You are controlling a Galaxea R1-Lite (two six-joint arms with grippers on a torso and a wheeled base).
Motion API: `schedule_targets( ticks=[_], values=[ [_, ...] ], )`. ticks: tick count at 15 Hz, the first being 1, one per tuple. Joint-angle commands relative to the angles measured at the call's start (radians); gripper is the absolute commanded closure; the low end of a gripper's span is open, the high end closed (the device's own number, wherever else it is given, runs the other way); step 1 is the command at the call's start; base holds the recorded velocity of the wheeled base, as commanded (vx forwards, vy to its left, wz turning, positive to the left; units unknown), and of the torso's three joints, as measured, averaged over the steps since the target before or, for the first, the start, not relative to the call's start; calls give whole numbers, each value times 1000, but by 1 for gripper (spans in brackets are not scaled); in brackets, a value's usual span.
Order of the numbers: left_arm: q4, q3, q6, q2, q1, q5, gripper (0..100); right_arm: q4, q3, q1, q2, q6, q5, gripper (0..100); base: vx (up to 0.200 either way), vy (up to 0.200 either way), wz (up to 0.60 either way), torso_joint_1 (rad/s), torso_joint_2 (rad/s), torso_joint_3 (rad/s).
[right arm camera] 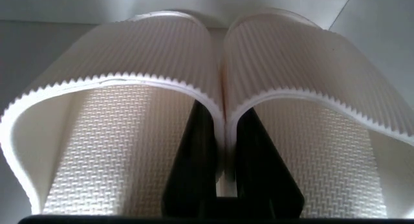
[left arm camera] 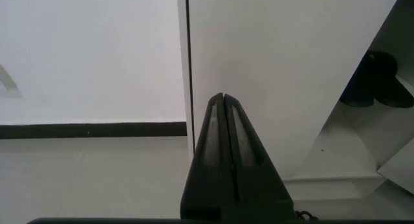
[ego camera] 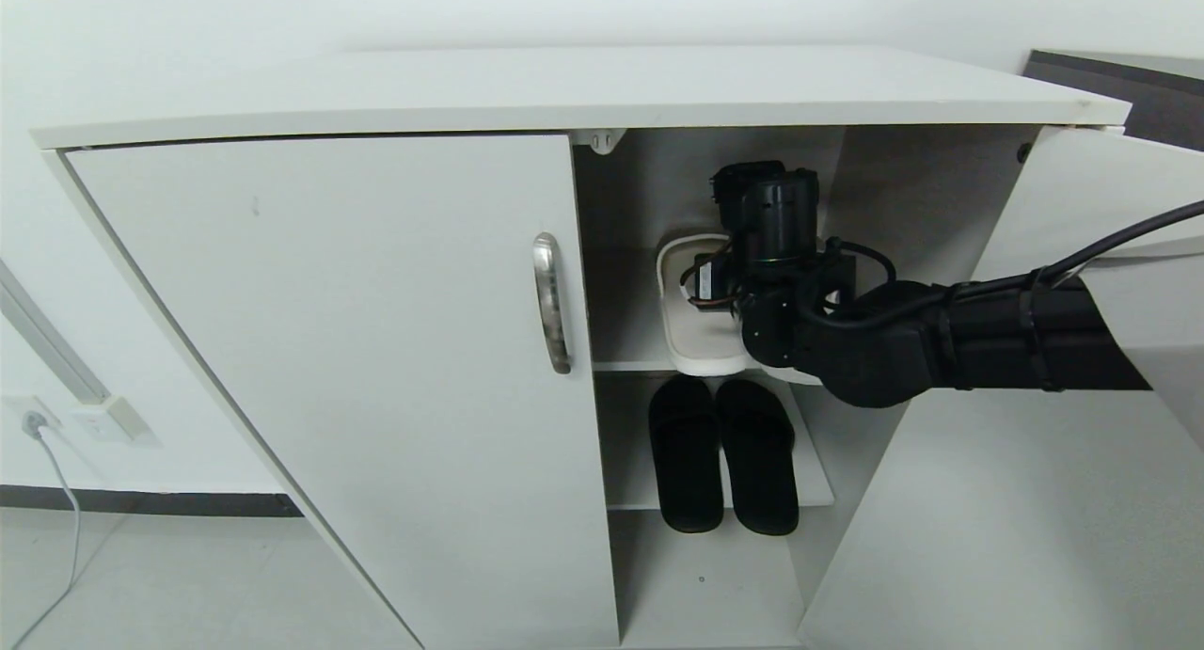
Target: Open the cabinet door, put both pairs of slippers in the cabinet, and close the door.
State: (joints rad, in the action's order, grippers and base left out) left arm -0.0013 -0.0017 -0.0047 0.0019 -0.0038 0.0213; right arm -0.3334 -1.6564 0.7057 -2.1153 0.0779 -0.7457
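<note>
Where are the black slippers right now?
In the head view, the black slippers lie side by side on the lower shelf in the open right half of the cabinet, just below the white slippers gripped by the right tool.

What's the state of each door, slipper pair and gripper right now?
left door, shut
right door, open
black slippers, on the lower shelf
white slippers, at the upper shelf, gripped
right gripper, shut on white slippers
left gripper, shut, empty
</note>
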Motion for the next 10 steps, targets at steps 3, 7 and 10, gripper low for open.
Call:
schedule_targets(
  ticks=[3, 7, 10],
  values=[
    [0, 0, 0, 0, 1, 0, 100, 1, -29, -11, -29, 0, 13, 100, 0, 0, 0, 0, 0, 0],
    [0, 0, 0, 0, 1, 0, 100, 8, -42, -15, -40, 0, 20, 100, 0, 0, 0, 0, 0, 0],
    [0, 0, 0, 0, 1, 2, 100, 8, -40, -17, -40, 0, 20, 100, 0, 0, 0, 0, 0, 0]
  ],
)
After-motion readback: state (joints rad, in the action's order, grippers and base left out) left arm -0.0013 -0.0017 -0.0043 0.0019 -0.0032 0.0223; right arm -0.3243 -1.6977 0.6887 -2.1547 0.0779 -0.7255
